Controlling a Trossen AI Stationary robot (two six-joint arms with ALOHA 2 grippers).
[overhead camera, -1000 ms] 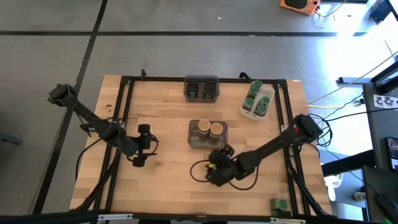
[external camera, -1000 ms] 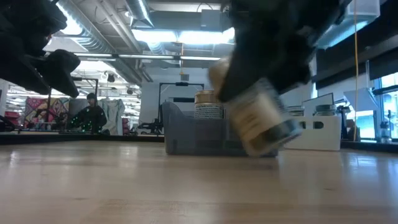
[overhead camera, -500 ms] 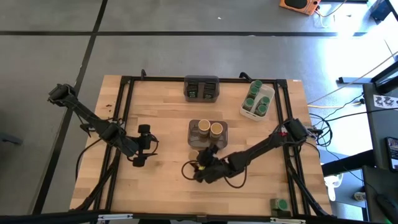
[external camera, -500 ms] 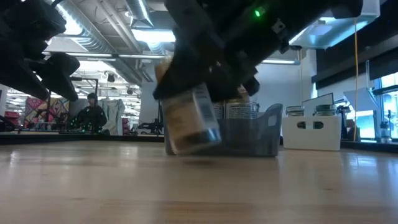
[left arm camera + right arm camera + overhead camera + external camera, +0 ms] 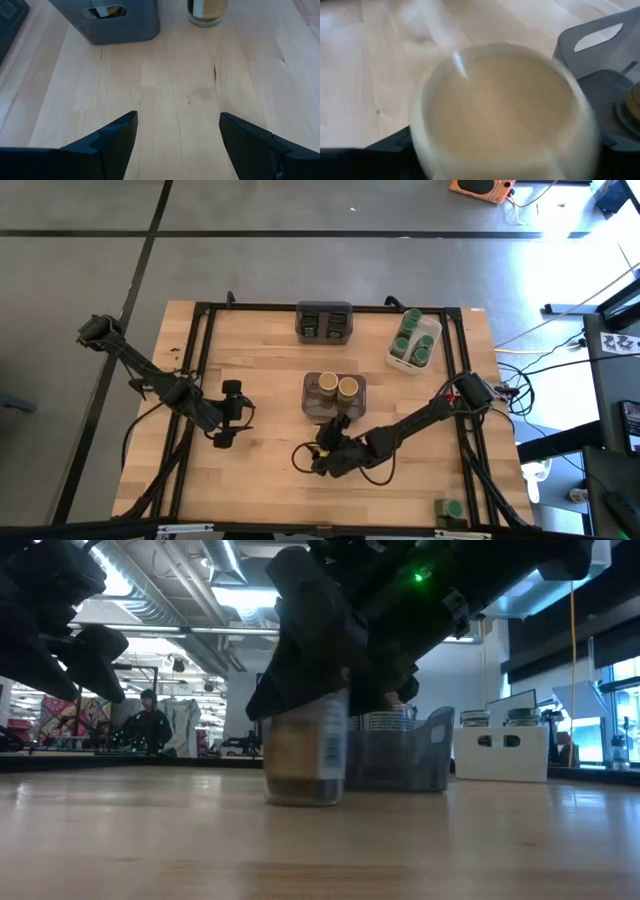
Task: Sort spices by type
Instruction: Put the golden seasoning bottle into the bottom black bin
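While two tan-lidded jars (image 5: 338, 386) already sat in the grey bin (image 5: 310, 406), the right gripper (image 5: 327, 454) stood a third jar (image 5: 305, 762) upright on the table just before the bin, its long axis vertical, lid up. Whether its fingers still gripped could not be told. Next, seemingly: let go, lift clear. The left gripper (image 5: 228, 413) waited part open, well apart.

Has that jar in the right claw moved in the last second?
Yes. The tan-lidded jar went from tilted in the air right of the grey bin to upright on the table at the bin's left end.
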